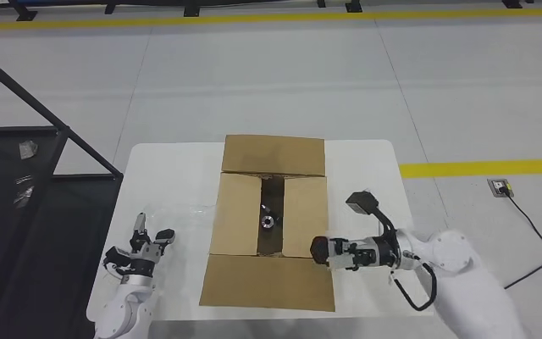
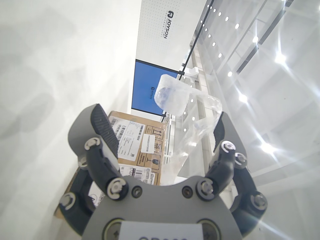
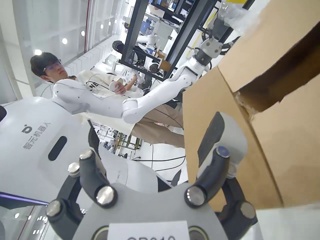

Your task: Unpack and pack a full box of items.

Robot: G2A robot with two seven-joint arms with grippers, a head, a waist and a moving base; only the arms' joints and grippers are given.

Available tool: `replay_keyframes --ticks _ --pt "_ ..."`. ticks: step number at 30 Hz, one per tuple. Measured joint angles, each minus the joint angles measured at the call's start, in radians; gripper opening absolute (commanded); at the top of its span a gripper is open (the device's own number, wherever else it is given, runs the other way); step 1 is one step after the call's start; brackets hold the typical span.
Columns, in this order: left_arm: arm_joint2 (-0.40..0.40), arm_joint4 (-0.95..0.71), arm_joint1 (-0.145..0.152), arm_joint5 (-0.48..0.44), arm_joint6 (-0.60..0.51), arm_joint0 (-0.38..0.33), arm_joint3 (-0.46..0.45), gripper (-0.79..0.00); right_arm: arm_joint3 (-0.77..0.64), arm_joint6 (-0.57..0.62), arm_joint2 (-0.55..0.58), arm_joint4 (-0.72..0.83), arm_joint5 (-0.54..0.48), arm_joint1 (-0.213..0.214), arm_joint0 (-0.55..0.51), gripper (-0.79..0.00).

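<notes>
Seen from above, the cardboard box (image 1: 273, 157) sits open mid-surface (image 1: 364, 161) with a silvery ring-shaped item (image 1: 268, 222) inside, so unpacking looks partly done and repacking not begun. The left hand (image 1: 153, 230) sits low, well to the box's left, and the right hand (image 1: 316, 251) lies level at the right flap's edge. The left wrist view shows that hand's fingers (image 2: 105, 128) spread wide, with a clear plastic-wrapped bundle (image 2: 171, 96) outside the box brushing one finger, unpinched. The right wrist view shows that hand spread too, one finger (image 3: 220, 136) beside the cardboard, apparently gripping nothing.
</notes>
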Motion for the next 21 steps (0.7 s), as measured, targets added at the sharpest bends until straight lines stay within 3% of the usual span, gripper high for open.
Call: replay_keyframes --ticks 5,10,14,21 --pt "0.001 -0.011 -0.001 -0.002 -0.004 -0.006 0.007 0.0 0.033 0.032 0.03 -0.049 0.033 0.074 -0.063 0.0" --pt "-0.003 -0.018 -0.002 -0.004 -0.01 -0.01 0.009 0.0 0.157 0.039 -0.038 -0.132 0.039 0.117 -0.043 0.0" --pt "-0.003 -0.012 -0.001 -0.003 -0.013 -0.013 0.009 0.0 0.229 0.032 -0.12 -0.107 0.032 0.129 0.0 0.0" --pt "-0.005 0.002 -0.001 -0.003 -0.009 -0.011 0.006 0.0 0.204 -0.005 -0.319 -0.091 -0.005 0.134 0.096 0.0"
